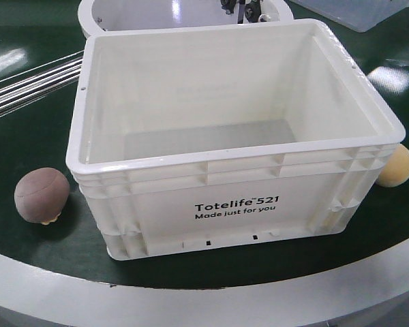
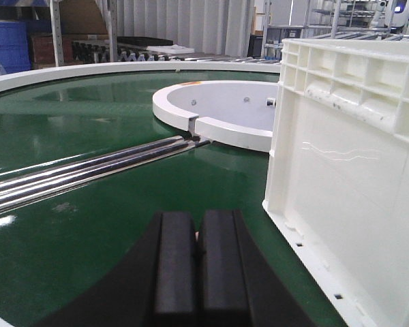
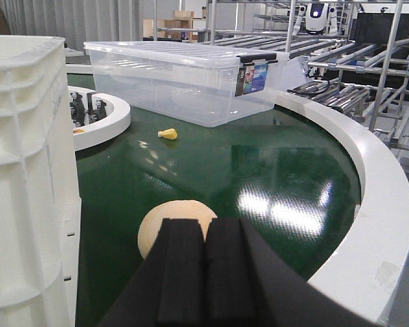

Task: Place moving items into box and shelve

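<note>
Right tool [image 3: 204, 233] closed empty, pale yellow lump [image 3: 174, 210] just ahead, beside white box [image 3: 27, 170]

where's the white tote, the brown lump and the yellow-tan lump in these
large white rectangular plastic tote [image 1: 157, 211]: front-facing view, front wall left of the print
brown rounded matte lump [image 1: 41, 193]: front-facing view, its middle
pale yellow-tan rounded matte lump [image 3: 169, 211]: right wrist view, its visible upper part

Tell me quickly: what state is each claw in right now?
Left claw: closed, holding nothing.
Right claw: closed, holding nothing; the pale yellow-tan lump lies just beyond it.
</note>
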